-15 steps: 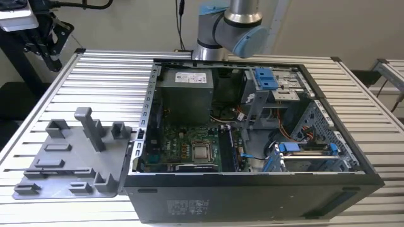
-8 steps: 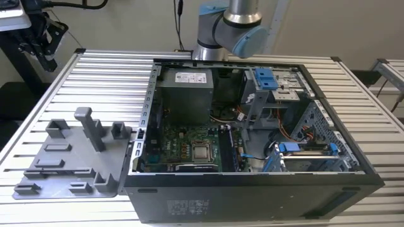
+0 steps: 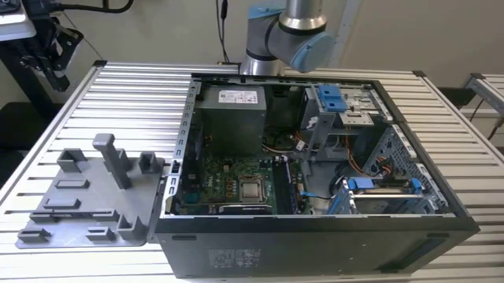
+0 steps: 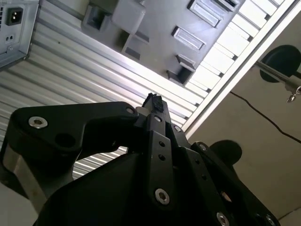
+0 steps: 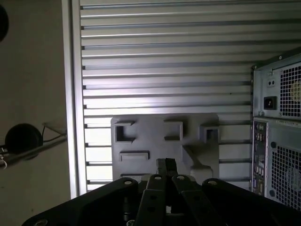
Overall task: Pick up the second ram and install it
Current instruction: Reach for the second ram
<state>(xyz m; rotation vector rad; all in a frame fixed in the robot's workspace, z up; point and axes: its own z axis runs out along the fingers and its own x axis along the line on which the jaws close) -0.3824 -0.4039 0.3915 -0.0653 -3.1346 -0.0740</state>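
One arm (image 3: 287,35), one hand (image 4: 153,101), one slatted table (image 3: 134,94). On the table: one open computer case (image 3: 315,242) and one grey tray (image 3: 79,203). Inside the case: one power supply (image 3: 230,121), one processor socket (image 3: 252,190), two blue clips (image 3: 331,97).

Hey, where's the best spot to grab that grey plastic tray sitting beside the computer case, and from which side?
Probably its tall upright post, taken from above. It stands clear of the lower blocks, while the grey tray lies flat on the slatted table, its edge on the exterior view's right close up to the computer case.
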